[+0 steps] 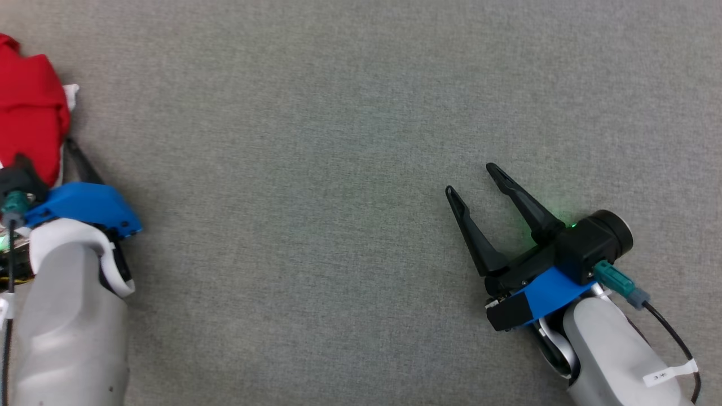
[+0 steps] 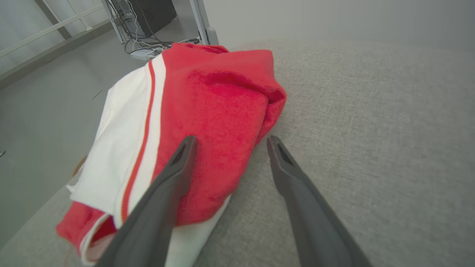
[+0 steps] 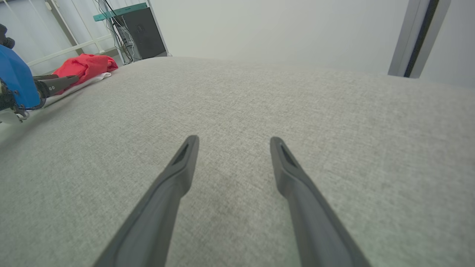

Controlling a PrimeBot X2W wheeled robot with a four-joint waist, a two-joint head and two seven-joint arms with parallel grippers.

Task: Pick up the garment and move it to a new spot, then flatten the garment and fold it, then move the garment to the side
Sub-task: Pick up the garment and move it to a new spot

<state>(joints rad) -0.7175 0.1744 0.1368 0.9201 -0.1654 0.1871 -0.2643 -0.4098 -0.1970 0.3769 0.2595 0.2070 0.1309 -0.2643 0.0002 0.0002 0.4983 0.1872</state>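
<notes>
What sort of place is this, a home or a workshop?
Likely a robotics lab or test room: a grey fabric-covered worktable holding a red and white garment, a black equipment box on the floor with loose cables beside it, and bare pale walls.

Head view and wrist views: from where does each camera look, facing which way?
Left wrist view: on the left wrist, along the left hand, at the garment.
Right wrist view: on the right wrist, along the right hand, across the grey surface.
Head view: above, facing down; both hands in lower corners.
All three show the garment.
</notes>
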